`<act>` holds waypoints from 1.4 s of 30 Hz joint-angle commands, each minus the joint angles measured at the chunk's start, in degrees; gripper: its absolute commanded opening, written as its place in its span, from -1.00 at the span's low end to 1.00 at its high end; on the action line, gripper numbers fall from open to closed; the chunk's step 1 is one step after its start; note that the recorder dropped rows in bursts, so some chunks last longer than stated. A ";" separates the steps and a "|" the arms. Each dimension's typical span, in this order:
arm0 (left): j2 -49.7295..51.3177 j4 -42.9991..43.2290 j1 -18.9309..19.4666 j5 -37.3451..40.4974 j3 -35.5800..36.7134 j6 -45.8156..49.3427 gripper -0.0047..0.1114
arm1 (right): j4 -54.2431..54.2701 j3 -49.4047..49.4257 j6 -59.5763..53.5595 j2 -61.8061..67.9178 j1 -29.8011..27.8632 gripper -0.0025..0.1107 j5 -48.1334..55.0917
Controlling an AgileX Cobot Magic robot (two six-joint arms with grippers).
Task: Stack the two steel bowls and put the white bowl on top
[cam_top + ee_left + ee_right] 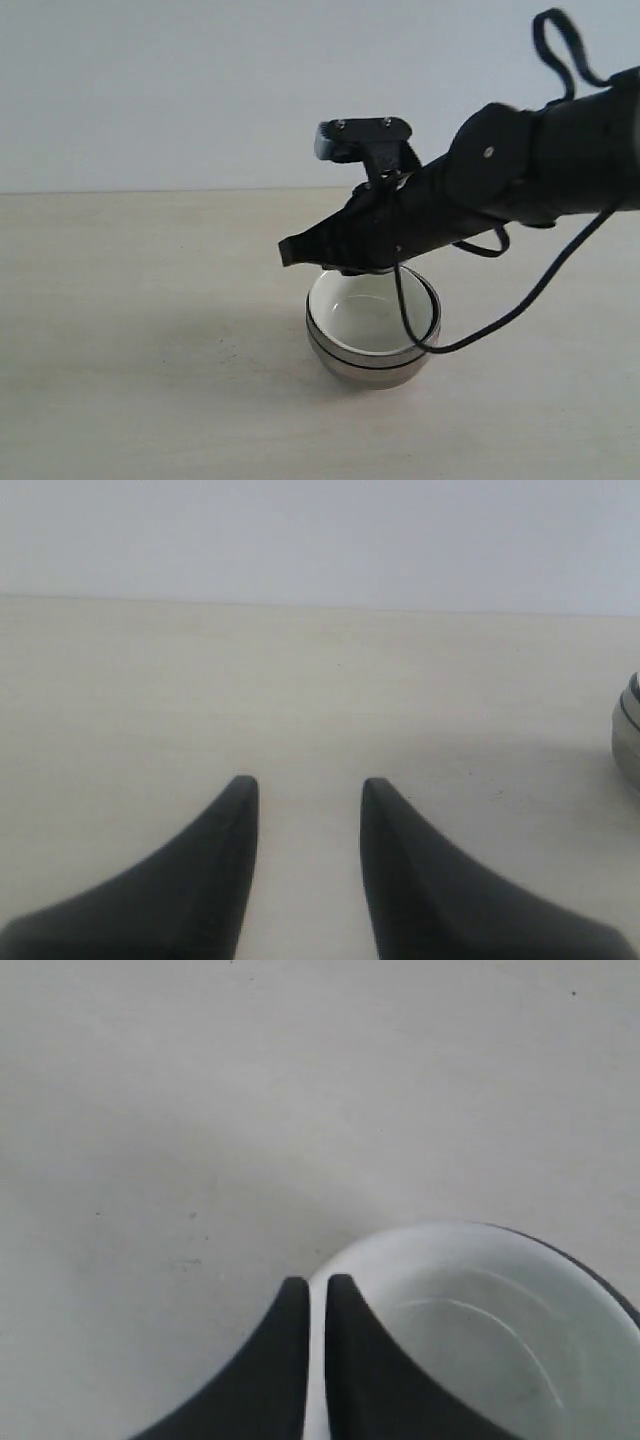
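The two steel bowls (366,368) sit nested on the table, their rims showing as stacked bands. The white bowl (368,312) rests inside them. My right gripper (290,250) reaches in from the right, low over the stack. In the right wrist view its fingers (317,1282) are nearly shut above the white bowl's rim, with nothing held between them. A dark edge of a steel bowl (603,1278) shows outside the white one. My left gripper (305,785) stands open over bare table, and the steel stack (628,738) is just visible at the view's edge.
The pale table (150,320) spreads all round the stack, with a plain wall behind. A black cable (520,305) loops down from the right arm beside the bowls. The left arm does not show in the exterior view.
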 commanded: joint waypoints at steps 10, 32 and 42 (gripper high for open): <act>-0.19 -0.07 0.16 -0.28 0.23 0.16 -0.36 | -0.37 -2.44 -0.37 9.57 2.84 -0.96 -11.31; -0.19 -0.07 0.16 -0.28 0.23 0.16 -0.36 | -3.75 -0.08 -8.41 -29.81 2.84 -0.96 -3.03; -0.19 -0.07 0.16 -0.28 0.23 0.16 -0.36 | -6.47 10.27 -7.78 -54.40 2.84 -0.96 -3.59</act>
